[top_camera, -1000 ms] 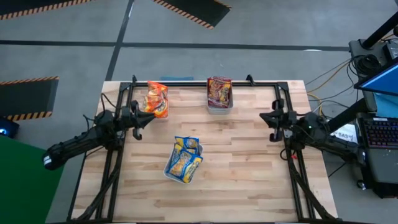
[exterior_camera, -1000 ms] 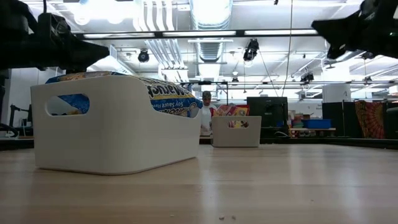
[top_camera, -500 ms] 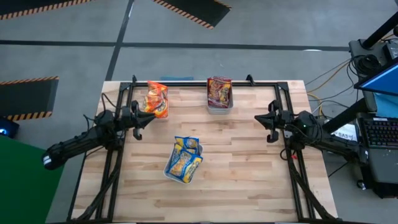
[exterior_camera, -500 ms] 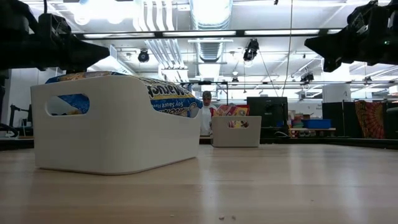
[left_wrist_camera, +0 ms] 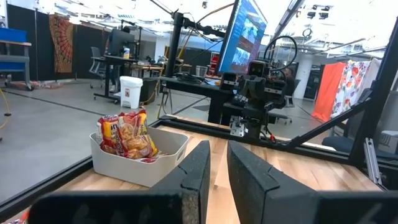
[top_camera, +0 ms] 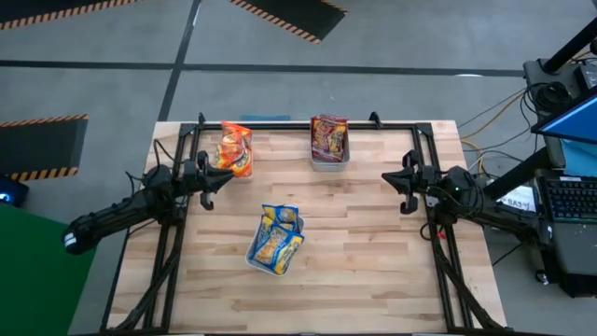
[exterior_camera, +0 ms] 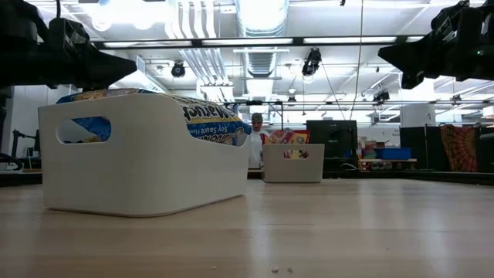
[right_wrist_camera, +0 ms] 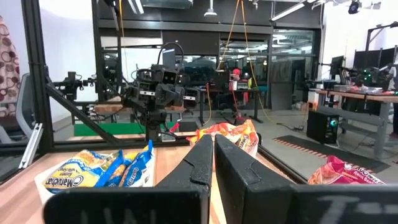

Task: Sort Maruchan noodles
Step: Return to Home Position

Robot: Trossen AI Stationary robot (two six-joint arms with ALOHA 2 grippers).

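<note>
The noodle packets are grouped by colour. Orange packets [top_camera: 235,149] lie near the table's far left corner. Dark red packets [top_camera: 328,135] stand in a pale tray [top_camera: 331,164] at the far edge, also seen in the left wrist view [left_wrist_camera: 127,134]. Blue-and-yellow packets [top_camera: 277,238] fill a white bin [exterior_camera: 139,170] at the table's middle. My left gripper [top_camera: 208,187] hovers above the left side, fingers [left_wrist_camera: 198,165] a narrow gap apart. My right gripper [top_camera: 402,187] hovers above the right side, shut, its fingers [right_wrist_camera: 202,155] meeting. Neither holds anything.
A black metal frame [top_camera: 280,124] runs along the table's far edge and down both sides. Bare wood lies between the bins and toward the near edge [top_camera: 354,271]. A person [exterior_camera: 255,139] stands far behind the table, among desks and monitors.
My right gripper has moved a little toward the table's middle and dropped slightly, tipping closer to level, then stopped. The packets and bins have stayed where they were.
</note>
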